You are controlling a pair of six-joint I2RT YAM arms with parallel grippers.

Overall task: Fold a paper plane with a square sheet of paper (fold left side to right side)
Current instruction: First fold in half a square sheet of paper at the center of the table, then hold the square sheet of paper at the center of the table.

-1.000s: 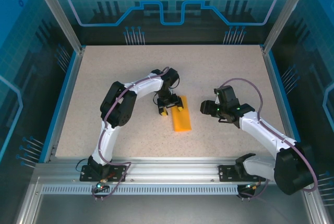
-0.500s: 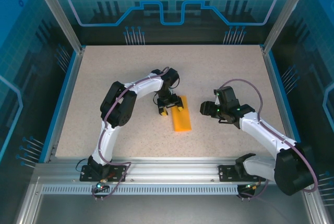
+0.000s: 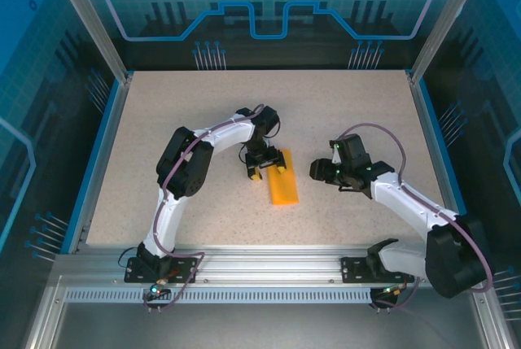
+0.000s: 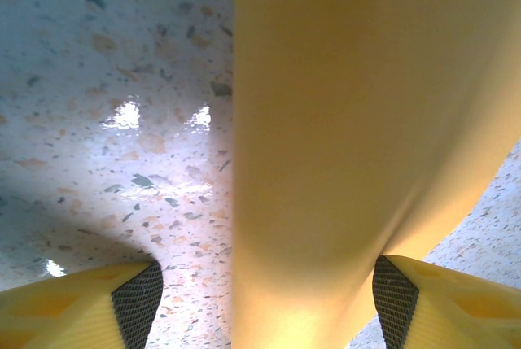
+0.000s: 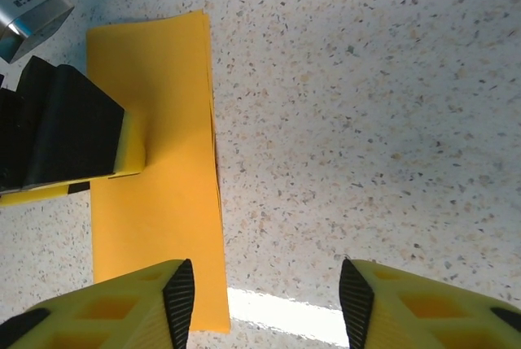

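**Desk point(image 3: 163, 121):** Speckled beige surface with a blue rim. It carries one loose item.

**Left arm point(image 3: 183, 162):** Reaches from the near left edge to the desk's middle.

**Right arm point(image 3: 407, 202):** Reaches from the near right edge toward the middle, with its wrist turned left.

**Square sheet of paper point(image 3: 284, 186):** Bright orange. It lies flat at the desk's middle as a narrow rectangle, long sides running near to far. The right wrist view shows the paper point(image 5: 155, 202) with a second layer along one long edge, so it is doubled over. The left wrist view shows the paper point(image 4: 350, 121) close up and blurred, with one straight edge against bare desk point(image 4: 122, 80).

**Left claw point(image 3: 267, 170):** Stands over the far end of the paper with jaws spread apart and nothing clamped between them. One yellow fingertip point(image 3: 279, 168) sits on the paper. The other comes down on bare desk just left of it. In its own view the claw point(image 4: 269, 300) straddles the paper's left edge, with desk showing between the left pad point(image 4: 138, 300) and that edge.

**Right claw point(image 3: 316, 172):** Sits just right of the paper and faces it. In its own view the claw point(image 5: 267, 284) has jaws parted and grips nothing. One fingertip point(image 5: 179, 300) overlaps a corner of the paper, and bare desk point(image 5: 366, 121) lies between the tips. Contact with the paper cannot be confirmed.
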